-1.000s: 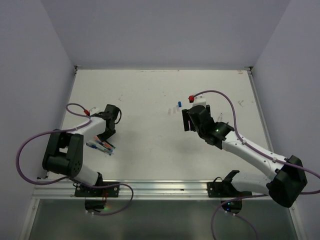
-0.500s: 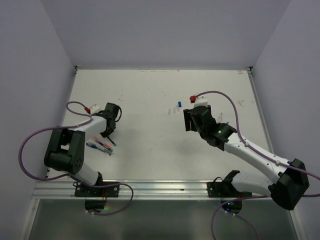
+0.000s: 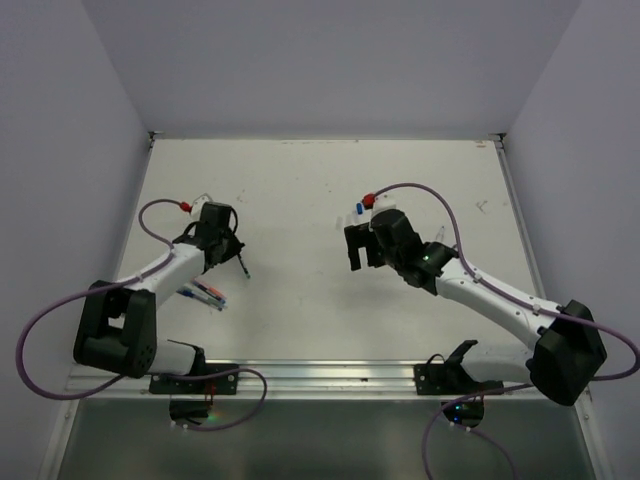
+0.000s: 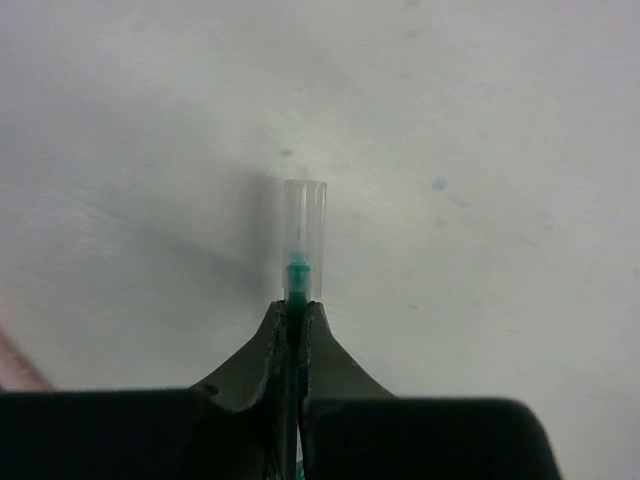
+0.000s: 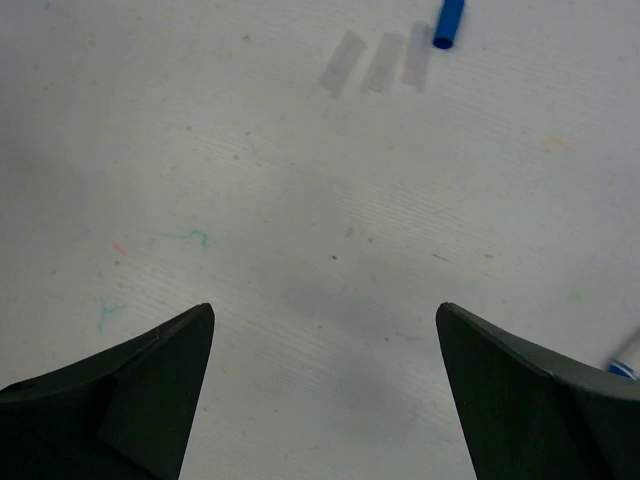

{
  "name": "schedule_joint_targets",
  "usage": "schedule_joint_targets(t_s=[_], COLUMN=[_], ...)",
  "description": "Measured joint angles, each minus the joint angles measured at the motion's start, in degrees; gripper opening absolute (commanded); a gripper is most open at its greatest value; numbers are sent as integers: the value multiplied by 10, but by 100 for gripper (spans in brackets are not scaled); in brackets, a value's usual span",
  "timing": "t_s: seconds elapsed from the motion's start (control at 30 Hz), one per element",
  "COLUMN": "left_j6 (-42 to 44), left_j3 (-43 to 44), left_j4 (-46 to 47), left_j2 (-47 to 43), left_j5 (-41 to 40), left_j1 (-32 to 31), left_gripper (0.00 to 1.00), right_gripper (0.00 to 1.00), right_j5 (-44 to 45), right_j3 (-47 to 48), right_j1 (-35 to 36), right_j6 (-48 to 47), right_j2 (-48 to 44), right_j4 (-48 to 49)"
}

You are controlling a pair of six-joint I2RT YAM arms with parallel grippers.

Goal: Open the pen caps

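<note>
Table (image 3: 300, 190) is mostly bare, with the leftover pens (image 3: 203, 291) lying toward its near left side. My right gripper (image 5: 322, 315) is spread wide with nothing in it, hovering just short of the loose clear caps (image 5: 383, 62) and the blue cap (image 5: 449, 22) beside them. My left gripper (image 4: 295, 312) is pinched tight on a green pen (image 4: 297, 272), and its fitted cap (image 4: 305, 225) pokes out past the tips. My worry is that the grip sits right by the nib, so the pen could pivot or slip when the cap gets tugged. Versus a second ago, left has clamped and lifted off the pile, and right has swung inward and opened up.
</note>
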Motion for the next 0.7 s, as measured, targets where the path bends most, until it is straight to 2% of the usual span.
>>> schedule_joint_targets(t_s=[0.1,0.13,0.23,0.47,0.7], left_j6=[18,20,21,-6,-36], left_j3=[-29,-37,-49,-87,-100], left_j4=[82,107,169,290,341], left_j2=[-58,-75,-107,-129,-139], left_j5=[89,115,169,237,255], left_j1=[-13,-20,-45,-94,-114], left_gripper=[0,0,0,0,0], right_gripper=[85,76,67,62,61], right_j5=[-82,-109,-184,-301,-324], right_j3=[0,0,2,4,4], right_j1=[0,0,1,19,45], right_j6=[12,19,42,130,180], right_j2=[27,35,62,141,172], right_j4=[32,47,92,209,291])
